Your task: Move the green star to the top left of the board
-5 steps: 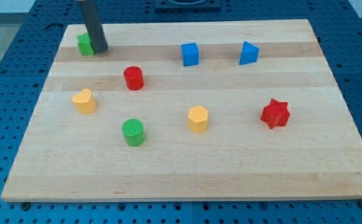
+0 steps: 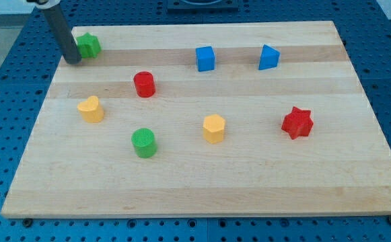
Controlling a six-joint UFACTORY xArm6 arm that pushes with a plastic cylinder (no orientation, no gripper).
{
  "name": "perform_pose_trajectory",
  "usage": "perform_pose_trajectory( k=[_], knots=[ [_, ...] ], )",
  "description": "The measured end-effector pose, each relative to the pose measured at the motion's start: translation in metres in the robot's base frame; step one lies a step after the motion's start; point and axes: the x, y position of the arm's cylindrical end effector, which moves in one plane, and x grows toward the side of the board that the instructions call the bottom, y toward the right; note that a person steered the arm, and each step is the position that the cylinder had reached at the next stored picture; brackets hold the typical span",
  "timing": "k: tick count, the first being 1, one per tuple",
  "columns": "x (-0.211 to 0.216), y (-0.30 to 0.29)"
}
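The green star point(image 2: 87, 45) sits near the top left corner of the wooden board point(image 2: 202, 181). My tip point(image 2: 73, 60) rests on the board just left of and slightly below the star, close to its left side; whether they touch I cannot tell. The dark rod rises from the tip up and to the left, out of the view's top.
A red cylinder point(image 2: 144, 84), a yellow block point(image 2: 91, 108) and a green cylinder point(image 2: 143, 142) lie below the star. A blue cube point(image 2: 205, 58), a blue block point(image 2: 268, 57), a yellow hexagonal block point(image 2: 214, 128) and a red star point(image 2: 297, 122) lie to the right.
My tip has moved from the star's right side to its left side. The star sits a few pixels higher in the view and is now fully in sight.
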Motion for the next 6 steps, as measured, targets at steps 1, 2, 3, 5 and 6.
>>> perform_pose_trajectory(
  k=[1, 2, 3, 5, 6],
  knots=[
    [-0.027, 0.01],
    [-0.036, 0.009],
    [-0.032, 0.014],
    [-0.024, 0.06],
    [-0.027, 0.048]
  ],
)
